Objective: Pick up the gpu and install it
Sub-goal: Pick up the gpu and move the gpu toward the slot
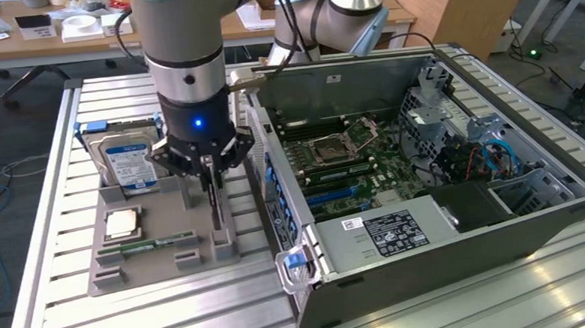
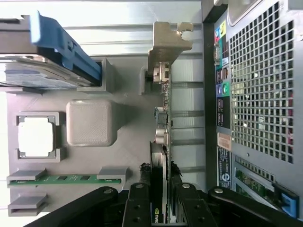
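The work is at the lifting step: the gripper (image 1: 209, 168) is raising the graphics card (image 2: 161, 118), which hangs just above the slotted posts at the right side of the grey tray (image 1: 153, 273), just beside the open computer case (image 1: 399, 279) on the exterior view's right. In the wrist view the black fingers (image 2: 141, 198) sit against both faces of the card near one end and seem to be clamped on it, though the contact itself is hard to judge. The card's pale metal bracket (image 2: 165, 45) is at its far end, and the card is already out of its slots. The posts no longer hold its ends, and the case wall is close. A green and white mark on the card between the fingers looks like the Nvidia logo. The hard drive (image 1: 127, 158) wears a blue label and the power supply sticker (image 1: 389, 230) carries print, both too small to read.
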{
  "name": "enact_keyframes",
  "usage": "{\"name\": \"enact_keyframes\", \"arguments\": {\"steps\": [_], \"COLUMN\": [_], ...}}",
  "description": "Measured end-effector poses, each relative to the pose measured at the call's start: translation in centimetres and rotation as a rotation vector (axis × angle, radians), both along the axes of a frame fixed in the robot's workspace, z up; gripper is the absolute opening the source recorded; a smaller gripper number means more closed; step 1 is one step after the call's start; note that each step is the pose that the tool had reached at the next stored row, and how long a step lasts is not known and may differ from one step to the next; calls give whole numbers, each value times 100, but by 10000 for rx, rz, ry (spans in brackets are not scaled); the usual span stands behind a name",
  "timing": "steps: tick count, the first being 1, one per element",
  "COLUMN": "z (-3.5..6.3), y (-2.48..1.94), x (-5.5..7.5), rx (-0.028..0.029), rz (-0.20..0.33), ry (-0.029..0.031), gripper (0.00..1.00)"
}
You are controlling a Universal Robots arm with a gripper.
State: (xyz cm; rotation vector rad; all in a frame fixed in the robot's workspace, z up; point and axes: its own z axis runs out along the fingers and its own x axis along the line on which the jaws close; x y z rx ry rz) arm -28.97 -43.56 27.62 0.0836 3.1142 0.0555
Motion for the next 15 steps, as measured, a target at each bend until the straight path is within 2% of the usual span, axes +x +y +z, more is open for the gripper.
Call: {"name": "enact_keyframes", "arguments": {"steps": [15], "z": [667], "y": [0], "x": [0], "rx": [30], "rz": [26], "ry": [0], "gripper": [26]}}
